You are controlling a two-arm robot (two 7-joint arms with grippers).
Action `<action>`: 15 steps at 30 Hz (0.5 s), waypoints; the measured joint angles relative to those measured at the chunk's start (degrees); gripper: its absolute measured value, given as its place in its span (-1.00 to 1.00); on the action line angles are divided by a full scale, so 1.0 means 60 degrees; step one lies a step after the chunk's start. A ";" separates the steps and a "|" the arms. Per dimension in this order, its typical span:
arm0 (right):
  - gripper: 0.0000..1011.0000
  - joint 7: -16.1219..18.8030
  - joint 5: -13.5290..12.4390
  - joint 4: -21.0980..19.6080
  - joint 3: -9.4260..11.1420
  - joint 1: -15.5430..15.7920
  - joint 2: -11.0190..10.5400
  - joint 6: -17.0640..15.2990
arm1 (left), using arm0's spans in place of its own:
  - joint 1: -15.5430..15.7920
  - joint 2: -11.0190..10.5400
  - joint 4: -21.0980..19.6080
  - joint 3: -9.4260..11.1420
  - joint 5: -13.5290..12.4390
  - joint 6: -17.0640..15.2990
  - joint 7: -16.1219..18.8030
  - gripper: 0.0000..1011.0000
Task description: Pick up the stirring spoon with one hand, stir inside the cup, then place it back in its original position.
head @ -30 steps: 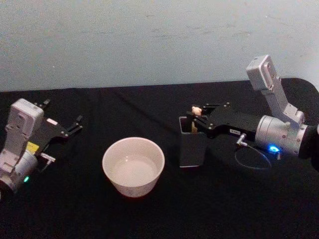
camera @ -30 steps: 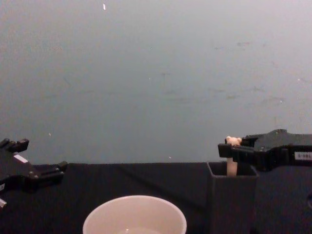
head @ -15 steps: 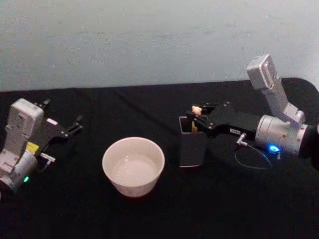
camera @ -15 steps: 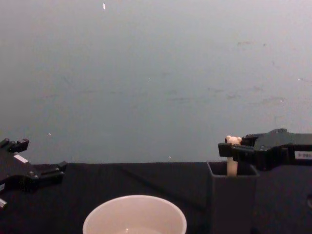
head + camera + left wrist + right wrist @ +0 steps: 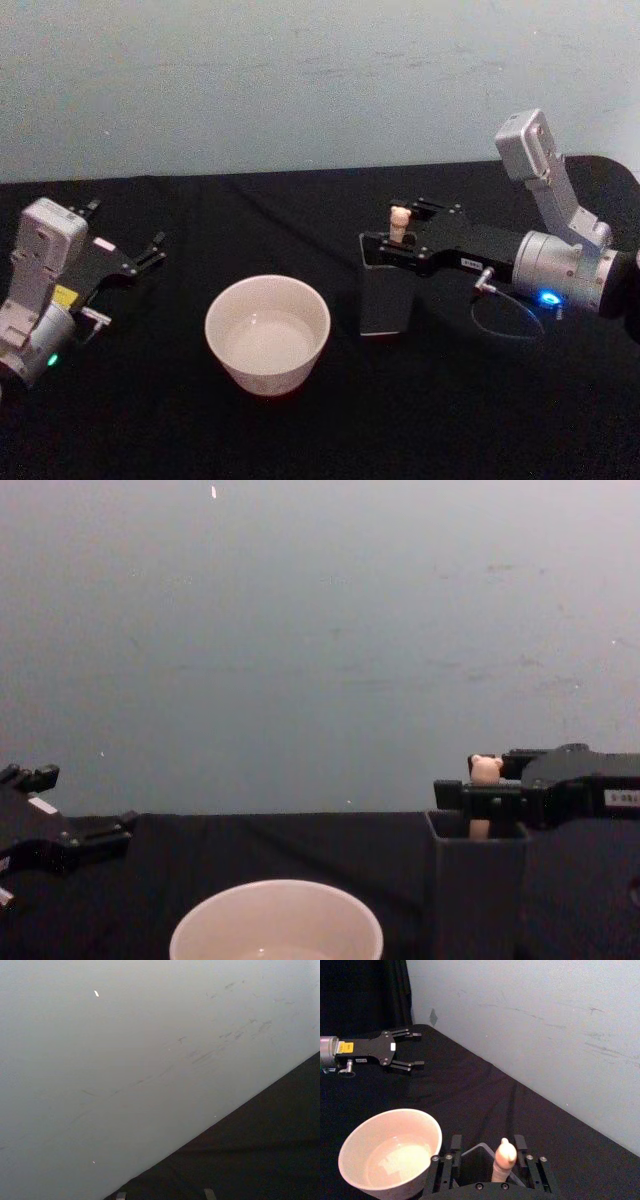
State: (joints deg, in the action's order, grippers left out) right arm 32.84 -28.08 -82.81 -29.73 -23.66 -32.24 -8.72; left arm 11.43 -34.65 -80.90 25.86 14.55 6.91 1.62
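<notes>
Right gripper at the spoon in the holder

Our right gripper (image 5: 392,252) sits over the dark holder (image 5: 384,300), its fingers set well apart either side of the spoon (image 5: 399,220), whose bear head pokes up between them; they do not pinch it. The cup (image 5: 267,335) stands left of the holder. Our left gripper (image 5: 152,247) rests spread wide, far left.

Dim, flat light all round, the pale wall (image 5: 300,80) evenly lit and softly grainy. The black tablecloth (image 5: 300,420) swallows shadows; only faint folds show behind the cup (image 5: 267,335). The cup's inside gleams mildly. Left of it, everything goes soft and noisy, edges smeared.
</notes>
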 joint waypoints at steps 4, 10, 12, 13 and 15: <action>0.51 0.0000 0.0000 0.0000 0.0000 0.0000 0.0000 0.0000 | 0.0000 0.0000 0.0000 0.0000 0.0000 0.0000 0.0000 0.98; 0.86 0.0000 0.0000 0.0000 0.0000 -0.0001 0.0000 0.0000 | 0.0000 0.0000 0.0000 0.0000 -0.0001 0.0000 0.0000 0.98; 0.94 0.0000 0.0001 0.0000 0.0000 -0.0001 0.0000 0.0000 | -0.0001 0.0000 0.0000 0.0000 0.0000 0.0000 0.0000 0.98; 0.98 0.0000 0.0001 0.0000 0.0000 0.0000 0.0000 0.0000 | -0.0001 0.0000 0.0000 0.0000 -0.0001 0.0000 0.0000 0.98; 0.98 0.0000 0.0001 0.0000 0.0000 0.0000 0.0000 0.0001 | 0.0000 0.0000 0.0000 0.0000 0.0000 0.0000 0.0000 0.98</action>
State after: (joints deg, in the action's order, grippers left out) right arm 32.84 -28.07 -82.81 -29.73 -23.66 -32.24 -8.71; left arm 11.43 -34.64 -80.90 25.86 14.55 6.91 1.62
